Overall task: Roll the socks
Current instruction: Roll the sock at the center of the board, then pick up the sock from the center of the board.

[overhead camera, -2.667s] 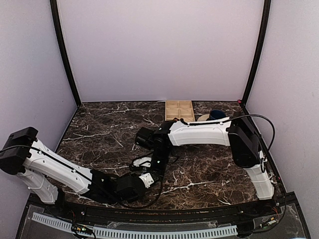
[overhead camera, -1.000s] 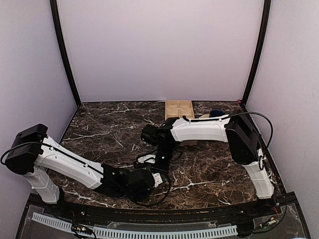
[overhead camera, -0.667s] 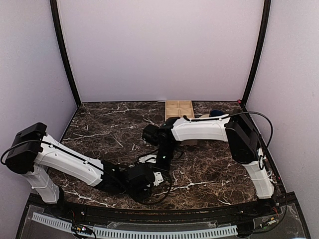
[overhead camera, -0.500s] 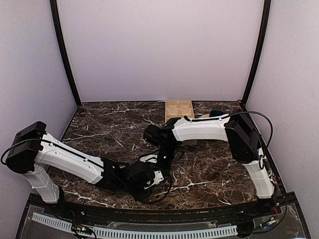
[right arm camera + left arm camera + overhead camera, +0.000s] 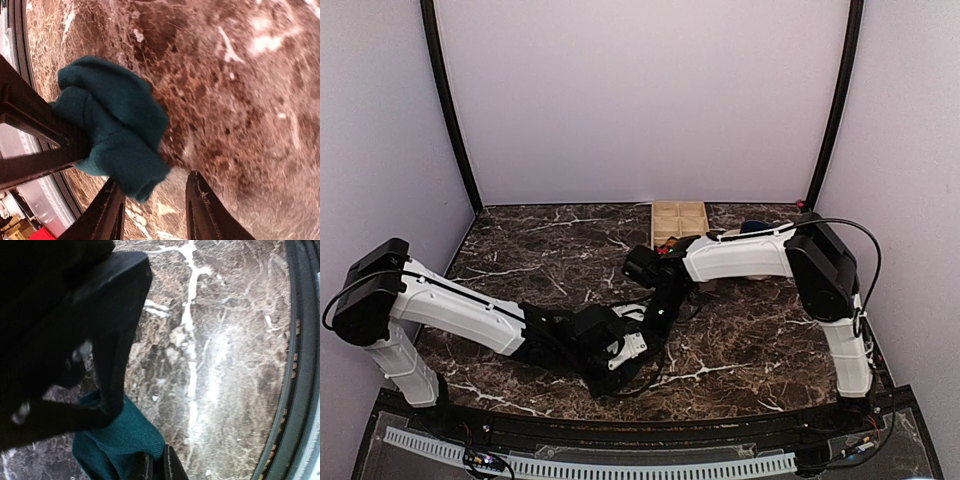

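Observation:
A dark teal sock (image 5: pixel 112 120) is bunched into a loose wad just above the marble table. My left gripper (image 5: pixel 156 462) is shut on a fold of this sock (image 5: pixel 120 437) at the near middle of the table (image 5: pixel 625 347). My right gripper (image 5: pixel 155 197) is open. The wad's lower tip lies against its left finger (image 5: pixel 107 215) and nothing is clamped between the jaws. In the top view the right gripper (image 5: pixel 658 318) hangs just behind the left one, and both arms hide the sock. No other sock shows.
A wooden compartment tray (image 5: pixel 680 222) stands at the back edge. Beside it at the back right are a dark blue mug (image 5: pixel 755 229) and something pale (image 5: pixel 728 237). The table's black front rim (image 5: pixel 300 365) runs close to the left gripper.
My right gripper has opened and let go of the teal sock. The left arm has pushed rightward and its gripper has closed on the sock, and the right arm has shifted a little to the right.

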### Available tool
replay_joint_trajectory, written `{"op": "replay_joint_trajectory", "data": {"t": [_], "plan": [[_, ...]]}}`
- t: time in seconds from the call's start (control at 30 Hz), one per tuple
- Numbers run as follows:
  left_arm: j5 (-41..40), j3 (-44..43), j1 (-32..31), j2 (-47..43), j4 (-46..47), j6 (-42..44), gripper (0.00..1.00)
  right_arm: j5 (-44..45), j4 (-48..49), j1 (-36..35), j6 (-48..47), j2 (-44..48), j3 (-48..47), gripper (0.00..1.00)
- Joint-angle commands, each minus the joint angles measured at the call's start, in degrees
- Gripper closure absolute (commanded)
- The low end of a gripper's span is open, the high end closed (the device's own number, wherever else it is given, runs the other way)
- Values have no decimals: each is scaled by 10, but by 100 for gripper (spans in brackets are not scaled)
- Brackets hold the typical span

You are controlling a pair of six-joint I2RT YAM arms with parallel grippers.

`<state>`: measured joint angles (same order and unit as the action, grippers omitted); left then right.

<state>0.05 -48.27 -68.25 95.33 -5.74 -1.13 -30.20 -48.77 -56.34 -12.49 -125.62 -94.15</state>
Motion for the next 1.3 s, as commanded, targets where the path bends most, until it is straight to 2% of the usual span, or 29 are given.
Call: {"op": "replay_joint_trajectory", "data": {"t": [0.0,0.4,0.8,0.93,1.1,1.27], "plan": [[45,28,46,11,-66,-91,93,-38,28,-16,22,72,32,62],[124,59,110,-21,-57,-144,95,-1,123,-12,69,155,126,60],[280,75,179,-25,-17,-177,98,88,279,-15,103,267,273,60],[339,93,201,-29,9,-192,99,134,304,-35,79,287,301,60],[455,130,229,-36,96,-232,100,212,325,-78,29,295,317,60],[525,137,239,-19,148,-259,100,264,360,-112,-12,306,339,59]]}}
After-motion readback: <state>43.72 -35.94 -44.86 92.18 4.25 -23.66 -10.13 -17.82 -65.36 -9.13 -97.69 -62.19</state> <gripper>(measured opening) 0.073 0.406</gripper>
